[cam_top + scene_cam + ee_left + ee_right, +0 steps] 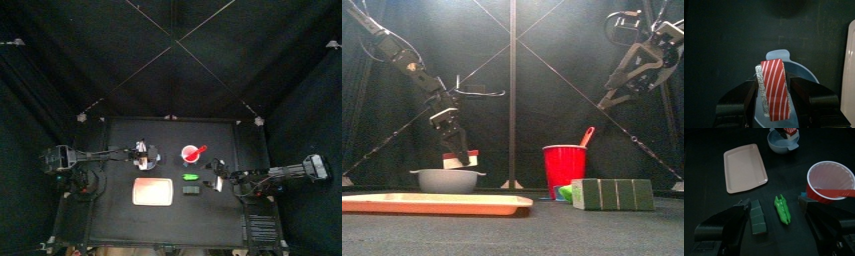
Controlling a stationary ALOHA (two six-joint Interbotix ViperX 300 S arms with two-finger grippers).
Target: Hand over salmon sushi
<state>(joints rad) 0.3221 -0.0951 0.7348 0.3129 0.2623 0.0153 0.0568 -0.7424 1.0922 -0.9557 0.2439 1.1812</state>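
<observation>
**Left gripper holds sushi over bowl; right arm high and clear**

Left side: pink tray lies flat near the table's front edge, with bare tabletop between it and the left edge. Behind it sits the grey-blue bowl. Left gripper hangs just above the bowl, jaws pinching the salmon sushi; the red-and-white striped piece stands between the jaws, over the bowl's opening.

Middle: red cup stands upright with a red stick leaning out over its rim. Open tabletop separates bowl and cup.

Right: green block and a smaller bright green piece lie one behind the other just in front of the cup, apart from the tray's edge. Right gripper hangs raised well above the table, jaws spread wide and empty.
</observation>
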